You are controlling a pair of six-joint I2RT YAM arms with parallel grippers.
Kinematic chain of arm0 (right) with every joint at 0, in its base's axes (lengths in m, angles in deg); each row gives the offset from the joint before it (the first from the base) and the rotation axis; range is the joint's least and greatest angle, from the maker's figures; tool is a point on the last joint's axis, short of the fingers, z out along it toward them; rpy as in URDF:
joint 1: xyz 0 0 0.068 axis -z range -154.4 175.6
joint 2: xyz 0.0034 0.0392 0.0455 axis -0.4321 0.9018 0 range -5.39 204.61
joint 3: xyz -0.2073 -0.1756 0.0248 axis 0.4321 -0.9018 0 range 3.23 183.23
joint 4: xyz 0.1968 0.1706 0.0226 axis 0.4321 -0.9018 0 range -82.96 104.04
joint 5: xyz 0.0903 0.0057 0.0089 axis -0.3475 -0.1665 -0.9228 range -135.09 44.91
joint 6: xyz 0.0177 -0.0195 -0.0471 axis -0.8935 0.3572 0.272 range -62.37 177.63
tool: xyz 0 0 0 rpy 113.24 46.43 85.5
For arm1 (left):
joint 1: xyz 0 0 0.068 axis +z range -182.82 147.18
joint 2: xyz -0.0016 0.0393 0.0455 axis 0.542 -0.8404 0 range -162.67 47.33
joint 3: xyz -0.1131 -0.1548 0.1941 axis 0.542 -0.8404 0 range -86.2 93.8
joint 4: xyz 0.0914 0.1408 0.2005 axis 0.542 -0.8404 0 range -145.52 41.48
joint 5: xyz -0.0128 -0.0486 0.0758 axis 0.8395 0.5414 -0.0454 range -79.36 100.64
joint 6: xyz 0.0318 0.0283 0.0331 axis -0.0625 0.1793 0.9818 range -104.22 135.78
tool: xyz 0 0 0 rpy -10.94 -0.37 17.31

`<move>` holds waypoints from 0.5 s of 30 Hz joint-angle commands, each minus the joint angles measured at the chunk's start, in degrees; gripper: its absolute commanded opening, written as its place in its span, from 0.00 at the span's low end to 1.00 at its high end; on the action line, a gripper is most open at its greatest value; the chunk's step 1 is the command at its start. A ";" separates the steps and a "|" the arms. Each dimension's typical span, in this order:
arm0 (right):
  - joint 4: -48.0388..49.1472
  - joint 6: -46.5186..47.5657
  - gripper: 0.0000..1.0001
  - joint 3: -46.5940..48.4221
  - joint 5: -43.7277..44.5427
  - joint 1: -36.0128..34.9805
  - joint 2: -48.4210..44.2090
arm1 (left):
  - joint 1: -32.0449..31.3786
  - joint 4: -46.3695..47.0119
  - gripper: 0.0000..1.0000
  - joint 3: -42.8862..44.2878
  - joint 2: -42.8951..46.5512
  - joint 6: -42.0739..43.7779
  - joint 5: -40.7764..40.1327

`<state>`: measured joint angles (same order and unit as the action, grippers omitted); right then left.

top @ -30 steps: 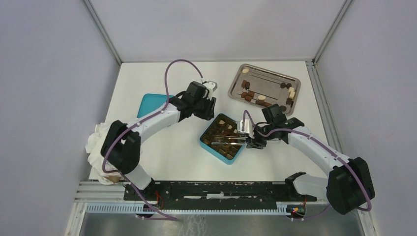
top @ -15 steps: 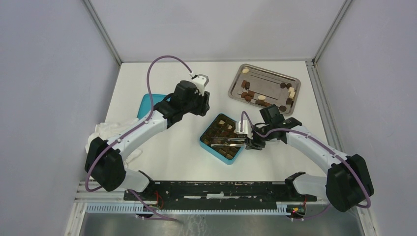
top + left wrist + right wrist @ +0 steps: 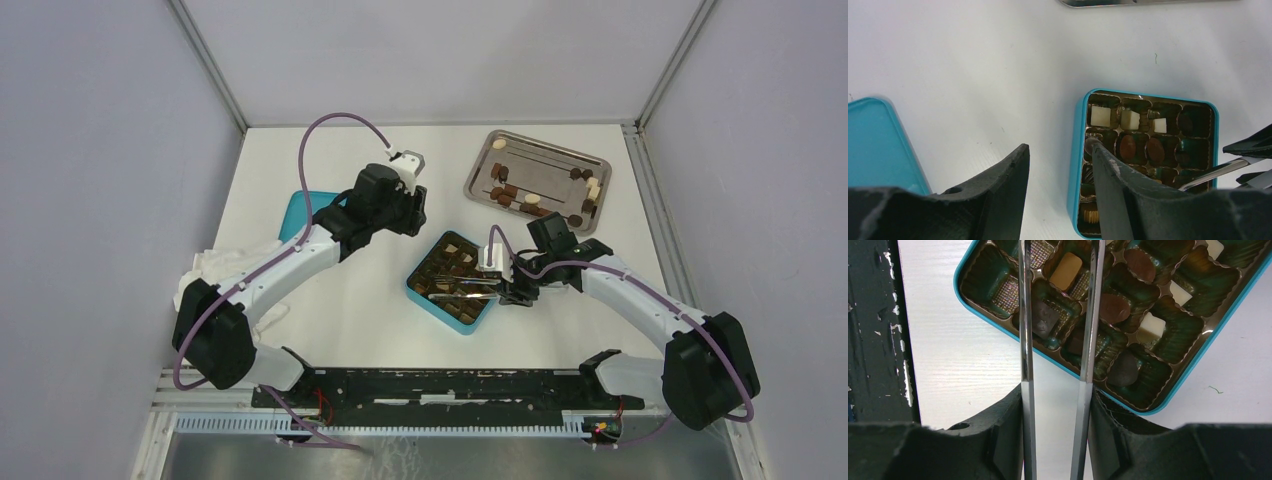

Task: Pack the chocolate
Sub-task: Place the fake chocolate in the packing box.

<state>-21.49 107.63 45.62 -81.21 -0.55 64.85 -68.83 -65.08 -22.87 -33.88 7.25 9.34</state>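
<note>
The teal box (image 3: 412, 290) with its brown gridded insert sits mid-table, and several cells hold chocolate (image 3: 1066, 271). More chocolate (image 3: 510, 190) lies on the metal tray (image 3: 600, 160). My right gripper (image 3: 512, 290) holds the long metal tweezers (image 3: 1025, 340), whose two arms stand apart and reach over the box (image 3: 985, 275). Their tips run off the top of the right wrist view. My left gripper (image 3: 1058, 147) is open and empty, hovering at the box's left wall (image 3: 1077, 150), with both fingers clear of the box. It also shows in the top view (image 3: 410, 215).
The teal lid (image 3: 300, 212) lies left of the box, also in the left wrist view (image 3: 878, 145). A white cloth (image 3: 205, 275) is bunched at the left edge. The tray stands at the back right. The black rail runs along the near edge.
My left arm has risen a little. The right gripper with the tweezers has stayed in place over the box.
</note>
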 commanded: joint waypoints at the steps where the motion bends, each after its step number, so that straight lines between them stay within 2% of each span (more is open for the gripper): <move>1: 1.75 -0.78 0.48 1.09 -1.23 -0.39 -0.14 | 0.23 2.00 0.56 -0.35 1.36 2.28 0.06; 12: -0.76 0.48 0.46 2.81 -5.51 1.20 -2.11 | 0.22 4.11 0.56 -2.11 5.37 2.58 -0.60; 15: -2.01 1.61 0.46 3.44 -8.87 3.61 -3.40 | 0.23 5.28 0.61 -3.23 7.86 2.65 -1.59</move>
<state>-22.49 107.70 45.78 -84.16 0.60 64.28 -68.83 -64.20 -25.23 -30.56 7.29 9.18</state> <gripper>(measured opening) 0.471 0.578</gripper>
